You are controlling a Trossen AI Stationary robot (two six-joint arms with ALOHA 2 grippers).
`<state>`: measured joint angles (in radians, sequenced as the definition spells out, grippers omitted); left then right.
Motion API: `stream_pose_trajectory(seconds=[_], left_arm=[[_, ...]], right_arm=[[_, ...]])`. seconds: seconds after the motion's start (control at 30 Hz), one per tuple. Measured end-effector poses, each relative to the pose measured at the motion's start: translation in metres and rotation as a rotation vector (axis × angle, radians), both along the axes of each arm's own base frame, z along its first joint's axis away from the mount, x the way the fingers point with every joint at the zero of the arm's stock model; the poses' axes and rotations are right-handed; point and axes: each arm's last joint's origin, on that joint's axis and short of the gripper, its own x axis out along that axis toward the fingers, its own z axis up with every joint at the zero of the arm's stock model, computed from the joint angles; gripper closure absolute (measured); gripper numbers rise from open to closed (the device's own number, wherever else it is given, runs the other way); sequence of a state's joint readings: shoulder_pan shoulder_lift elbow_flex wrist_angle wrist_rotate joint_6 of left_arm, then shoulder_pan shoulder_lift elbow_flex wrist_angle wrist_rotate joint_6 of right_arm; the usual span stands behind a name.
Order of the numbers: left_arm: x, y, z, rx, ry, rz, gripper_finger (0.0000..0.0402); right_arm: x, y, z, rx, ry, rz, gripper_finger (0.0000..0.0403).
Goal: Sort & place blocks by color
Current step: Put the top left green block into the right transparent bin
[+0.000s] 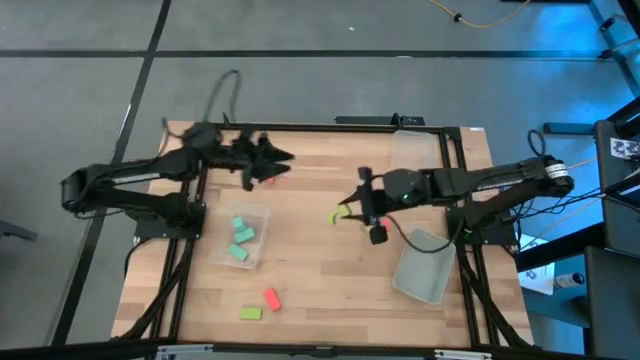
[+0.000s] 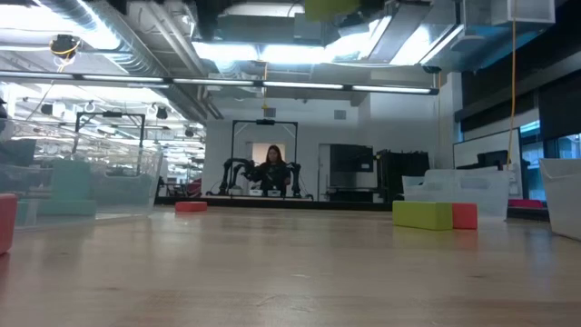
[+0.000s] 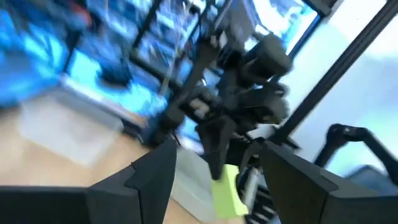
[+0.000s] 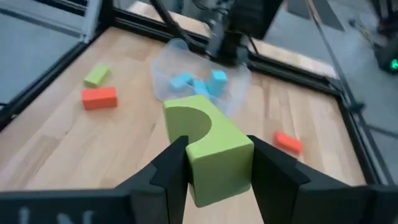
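Clearly the right gripper (image 4: 214, 171) is the one at work: its 2 fingers are closed on a lime block (image 4: 208, 149), pinching the flat sides so the block juts forward past the tips. In the high view this gripper (image 1: 352, 212) hangs over the middle of the table (image 1: 320, 290), with the lime block (image 1: 337, 216) showing at its tip, raised off the wood; the low view shows nothing resting there, which suits a carry rather than a placement.

A clear tub (image 1: 241, 238) on the left half holds 3 teal blocks (image 1: 241, 237), so that colour looks sorted already. 2 more clear tubs sit on the right side, one by the far edge (image 1: 420, 150) and one nearer the front (image 1: 422, 268); both look empty, and the held block is probably bound for one of them.

Loose on the table lie a red block (image 1: 271, 298) and a second lime block (image 1: 250, 313) near the front edge, just beside each other, and another red block (image 1: 268, 176) near the far edge, close under the left gripper (image 1: 268, 158). That gripper hovers there with its fingers (image 3: 149, 177) spread apart and nothing between them, plausibly lined up for that red block. Roughly a third of the sorting seems done.
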<state>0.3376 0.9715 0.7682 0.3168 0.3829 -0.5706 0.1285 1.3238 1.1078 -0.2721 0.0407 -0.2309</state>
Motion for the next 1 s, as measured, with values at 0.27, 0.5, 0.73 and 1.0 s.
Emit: stream_pose_trajectory(seconds=[0.27, 0.5, 0.73, 1.0], left_arm=[[-0.052, -0.027, -0.025, 0.089, -0.1, 0.198, 0.0177], [-0.078, -0.039, -0.064, 0.084, -0.17, 0.294, 0.0177], [-0.079, -0.04, -0.069, 0.193, -0.152, 0.323, 0.0176], [-0.079, -0.04, -0.067, 0.187, -0.175, 0.326, 0.0176]], right_arm=[[-0.046, -0.033, -0.011, 0.185, -0.056, -0.203, 0.0257], [-0.073, -0.042, -0.033, 0.384, -0.391, -0.337, 0.0259], [-0.078, -0.044, -0.038, 0.42, -0.544, -0.413, 0.0256], [-0.077, -0.048, -0.023, 0.362, -0.566, -0.514, 0.0255]])
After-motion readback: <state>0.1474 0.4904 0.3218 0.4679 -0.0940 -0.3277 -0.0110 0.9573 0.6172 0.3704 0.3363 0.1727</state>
